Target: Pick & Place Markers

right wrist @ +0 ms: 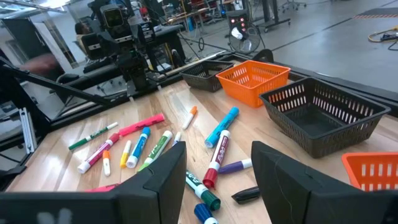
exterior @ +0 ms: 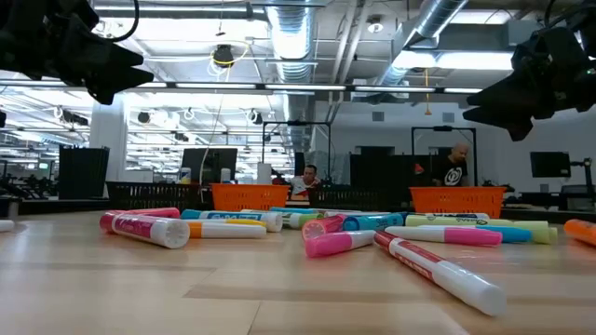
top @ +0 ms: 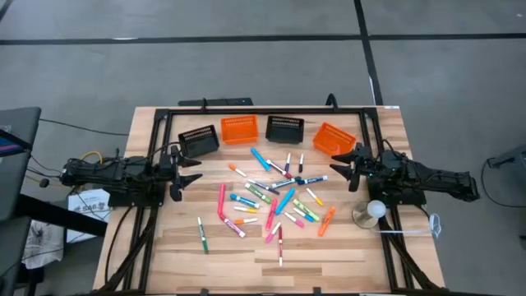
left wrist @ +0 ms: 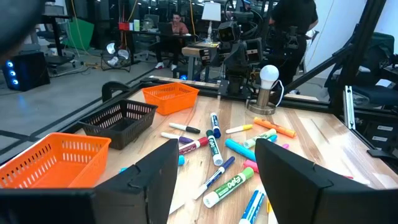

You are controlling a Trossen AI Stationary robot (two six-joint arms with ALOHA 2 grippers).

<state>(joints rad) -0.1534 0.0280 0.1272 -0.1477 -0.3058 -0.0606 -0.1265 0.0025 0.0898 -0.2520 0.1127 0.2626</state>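
Nearest us, the markers (top: 275, 197) lie scattered mid-table between the left gripper (top: 182, 171) and right gripper (top: 348, 167), both released and empty; we judge them light, stiff, slippery cylinders, best pinched across the mid-barrel.

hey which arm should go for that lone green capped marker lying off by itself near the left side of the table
Left, probably. The green-capped marker lies on the left arm's side, nearer the open left gripper. The right gripper, also open, would have to cross the whole marker pile.

Markers (top: 275, 197) crowd mid-table; baskets (top: 284, 128) line the far edge (bare wood near the front).
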